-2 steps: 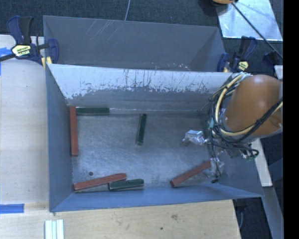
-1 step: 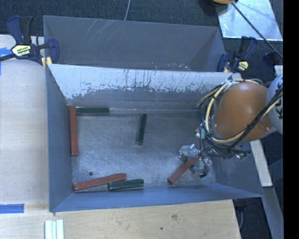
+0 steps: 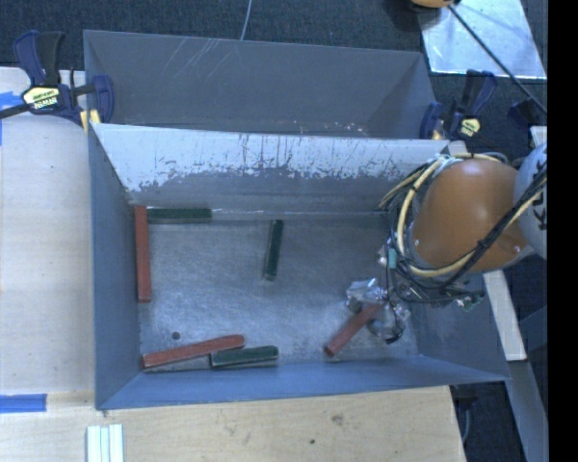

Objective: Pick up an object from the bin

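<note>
I'm low in the front right corner of the bin [image 3: 270, 385], my orange-covered wrist [image 3: 462, 215] hanging over the floor there. Right at my tip lies a red-brown stick [image 3: 345, 338]. Its long axis runs on a diagonal, with the upper end tucked in under me and the lower end pointing off left toward the front wall. Clenched or released? I cannot tell from here. The other sticks [image 3: 212, 354], green and red-brown, lie well apart to the left. I judge this nearest one is my pick.

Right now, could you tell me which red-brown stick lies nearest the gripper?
The tilted red-brown stick at the lower right, its upper end at the gripper; the other two lie far left.
</note>
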{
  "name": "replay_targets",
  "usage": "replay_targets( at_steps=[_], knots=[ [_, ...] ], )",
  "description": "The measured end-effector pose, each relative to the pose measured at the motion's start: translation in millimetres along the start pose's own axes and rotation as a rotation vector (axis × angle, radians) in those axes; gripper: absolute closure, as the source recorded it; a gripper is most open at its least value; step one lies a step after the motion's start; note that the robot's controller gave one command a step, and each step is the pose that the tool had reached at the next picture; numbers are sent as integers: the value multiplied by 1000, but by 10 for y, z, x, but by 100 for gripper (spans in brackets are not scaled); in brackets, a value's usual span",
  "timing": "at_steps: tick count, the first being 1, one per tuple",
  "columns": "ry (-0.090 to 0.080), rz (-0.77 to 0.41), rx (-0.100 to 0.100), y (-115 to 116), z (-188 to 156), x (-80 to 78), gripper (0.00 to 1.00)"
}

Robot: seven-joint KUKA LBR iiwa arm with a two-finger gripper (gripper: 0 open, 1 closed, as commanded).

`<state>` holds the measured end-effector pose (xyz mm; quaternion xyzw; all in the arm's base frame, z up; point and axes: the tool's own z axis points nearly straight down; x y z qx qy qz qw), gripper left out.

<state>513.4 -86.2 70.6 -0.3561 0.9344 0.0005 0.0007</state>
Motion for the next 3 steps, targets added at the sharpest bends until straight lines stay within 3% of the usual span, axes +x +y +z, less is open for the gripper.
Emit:
replay_targets(
  at_steps=[1,2,3],
  knots=[
    [-1,-4,2,-46,-1077,-130,100],
    [-1,-4,1,-46,-1076,-128,100],
    [-1,0,2,-120,-1683,-14,100]
  ],
)
